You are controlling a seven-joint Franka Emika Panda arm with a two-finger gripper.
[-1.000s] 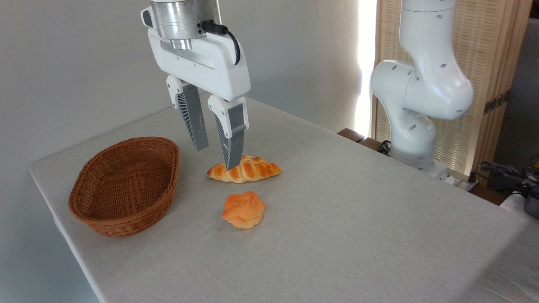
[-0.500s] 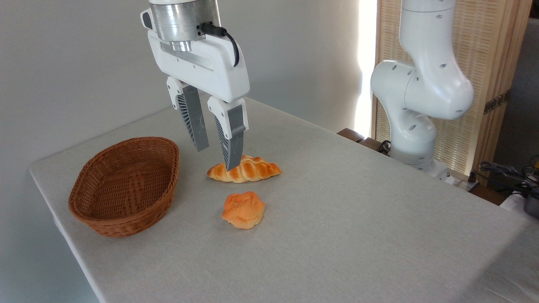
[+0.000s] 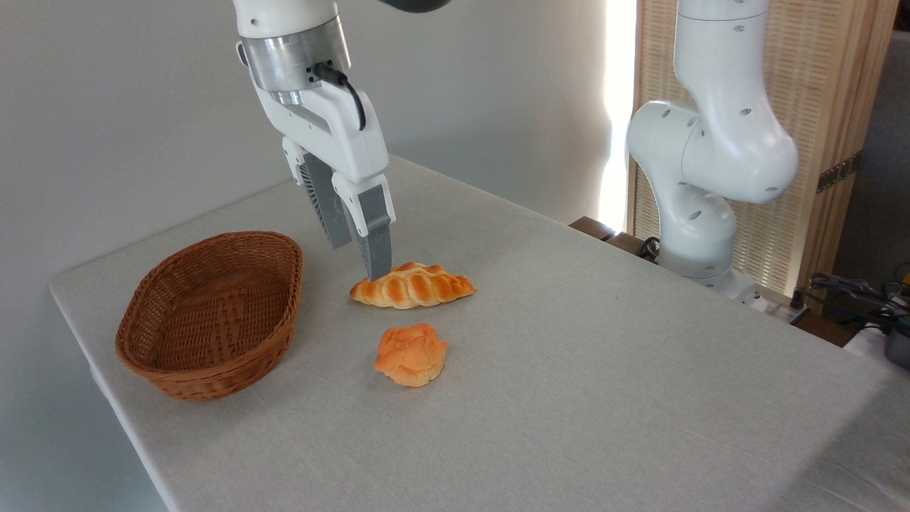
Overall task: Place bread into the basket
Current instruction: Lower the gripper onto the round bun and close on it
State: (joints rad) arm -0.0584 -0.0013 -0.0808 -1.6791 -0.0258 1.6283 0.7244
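Observation:
The bread (image 3: 411,354), a small knotted orange-golden bun, lies on the table near the middle. To its left stands the reddish-brown wicker basket (image 3: 211,378), with nothing inside. My gripper (image 3: 359,260) hangs above the table behind the bun, its fingertips just over the left end of a longer braided loaf (image 3: 419,286). Its grey fingers (image 3: 375,242) stand apart, open, with nothing between them. It touches neither the bun nor the basket.
The braided loaf lies between the bun and the gripper. The arm's white base (image 3: 700,171) rises at the table's far right edge. The grey tablecloth (image 3: 604,370) stretches bare to the right and front. Cables (image 3: 853,291) sit off the table at far right.
The gripper has turned about its vertical axis, so the fingers now line up more nearly one behind the other, and it has shifted slightly left. Bun, loaf and basket have not moved.

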